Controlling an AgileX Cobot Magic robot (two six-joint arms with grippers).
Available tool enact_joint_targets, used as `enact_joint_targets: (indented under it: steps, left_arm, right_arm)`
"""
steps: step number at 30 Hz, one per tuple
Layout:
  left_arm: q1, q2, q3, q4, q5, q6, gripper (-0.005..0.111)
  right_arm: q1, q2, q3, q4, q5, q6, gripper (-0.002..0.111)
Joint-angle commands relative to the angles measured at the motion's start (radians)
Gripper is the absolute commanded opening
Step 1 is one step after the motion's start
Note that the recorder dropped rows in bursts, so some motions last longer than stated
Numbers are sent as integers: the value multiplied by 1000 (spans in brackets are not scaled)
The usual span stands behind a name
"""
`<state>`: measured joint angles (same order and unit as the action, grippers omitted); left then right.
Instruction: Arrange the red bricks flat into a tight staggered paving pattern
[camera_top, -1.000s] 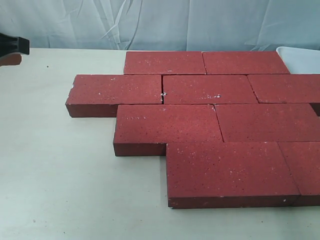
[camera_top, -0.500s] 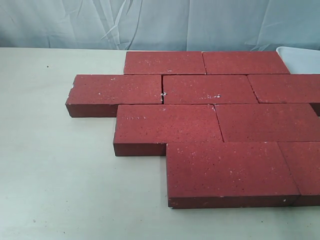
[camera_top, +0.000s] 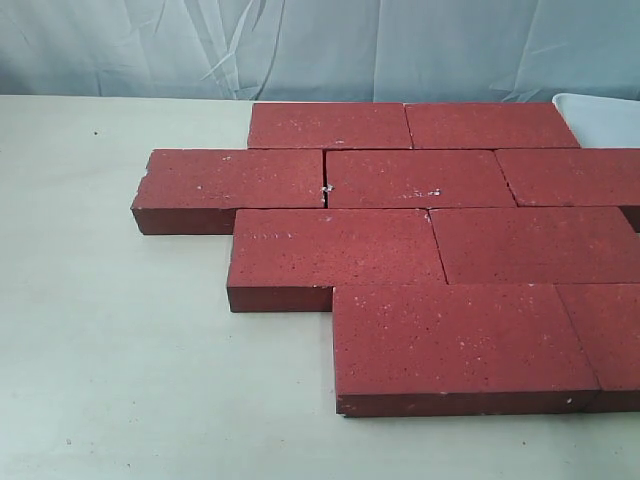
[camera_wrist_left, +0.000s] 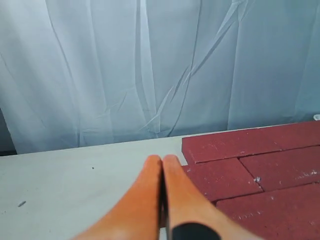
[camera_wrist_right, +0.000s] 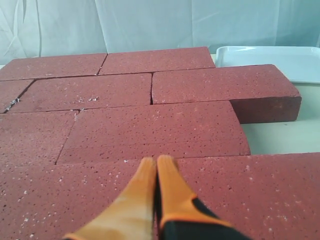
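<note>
Several red bricks lie flat on the pale table in four staggered rows, edges touching. Neither gripper shows in the exterior view. In the left wrist view my left gripper is shut and empty, its orange fingers pressed together above the table beside the red bricks. In the right wrist view my right gripper is also shut and holds nothing, hovering over the red bricks near the front row.
A white tray stands at the back right of the table; the white tray lies beyond the bricks in the right wrist view. A pale blue cloth hangs behind the table. Bare table lies left and in front of the bricks.
A dark arm part seen at the far left edge one second ago has left the exterior view. The bricks have not moved.
</note>
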<state>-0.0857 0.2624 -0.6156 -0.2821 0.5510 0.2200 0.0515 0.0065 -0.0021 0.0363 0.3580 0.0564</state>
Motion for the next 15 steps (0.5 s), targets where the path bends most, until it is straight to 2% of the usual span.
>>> enact_joint_targets:
  steps: [1,15]
  left_arm:
    - [-8,-55,7,7,142,2,0]
    - [-8,-57,7,78,167,5,0]
  right_arm:
    - [-5,-7,2,-1,-9,-3,-1]
    - [-5,-7,2,-1,-9,-3,-1]
